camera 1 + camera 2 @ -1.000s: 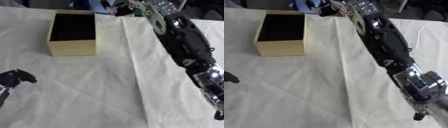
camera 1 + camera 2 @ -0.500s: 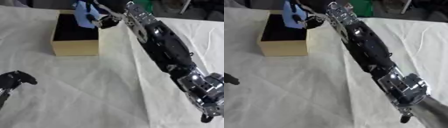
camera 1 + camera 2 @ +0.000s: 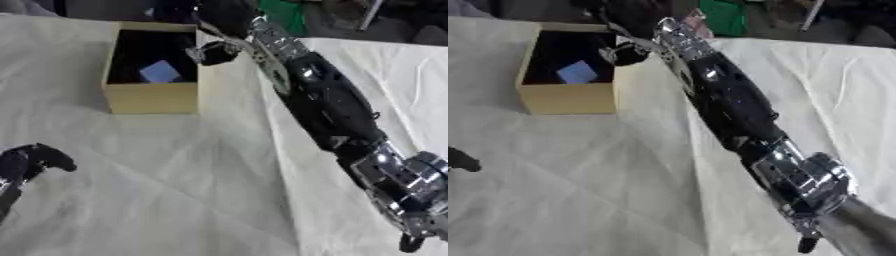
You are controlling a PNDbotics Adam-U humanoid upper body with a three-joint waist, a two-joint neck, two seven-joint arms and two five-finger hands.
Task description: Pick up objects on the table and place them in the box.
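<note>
Well in front of the box [image 3: 150, 97] and to its left, the left hand [image 3: 33, 161] hovers idle above the cloth-covered worktop [image 3: 175, 190] with fingers curled and holding nothing. Inside the box lies a pale blue object [image 3: 160, 71], on its dark floor and free of any hand, so the placing step reads as complete. At the box's right rim the right hand [image 3: 213, 52] hangs empty, fingers loosely curled; the next move calls for drawing it clear, though no further object shows on the worktop.

Our right hand [image 3: 214, 50] now empty over the box [image 3: 153, 97], blue object [image 3: 160, 72] released, now lying inside it
</note>
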